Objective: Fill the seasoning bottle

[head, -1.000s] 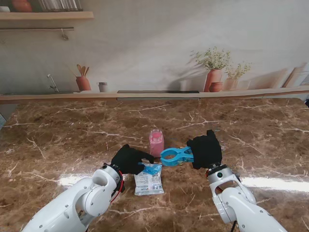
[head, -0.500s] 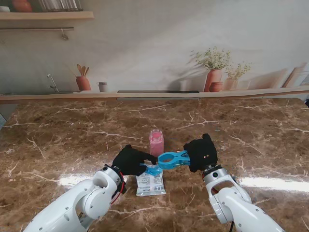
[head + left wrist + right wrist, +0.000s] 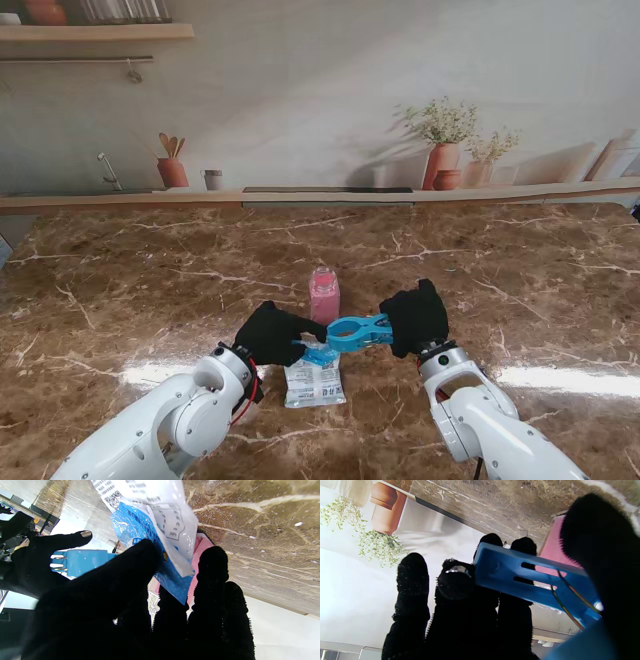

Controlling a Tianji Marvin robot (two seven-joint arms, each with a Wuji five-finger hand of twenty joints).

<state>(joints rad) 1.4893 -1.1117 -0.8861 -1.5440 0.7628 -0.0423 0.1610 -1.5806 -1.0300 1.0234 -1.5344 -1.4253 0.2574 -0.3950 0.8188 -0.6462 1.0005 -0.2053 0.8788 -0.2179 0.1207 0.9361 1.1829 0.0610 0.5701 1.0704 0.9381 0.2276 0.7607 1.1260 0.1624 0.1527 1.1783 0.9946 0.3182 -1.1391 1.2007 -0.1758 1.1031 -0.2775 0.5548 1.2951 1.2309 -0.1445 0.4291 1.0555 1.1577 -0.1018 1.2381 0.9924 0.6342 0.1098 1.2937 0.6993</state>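
Right hand (image 3: 414,317) and blue clip (image 3: 356,331) now closer to the lifted sachet (image 3: 315,378).

The only printing stands on the seasoning packet (image 3: 160,522), held in the left hand (image 3: 120,610). In the left wrist view its white part carries a small square code (image 3: 113,501), rows of fine black print and a boxed outline of print (image 3: 172,526), all too small or blurred to read. The blue part bears pale characters that cannot be made out either. In the stand view the packet (image 3: 315,378) shows only grey smudges of print, unreadable
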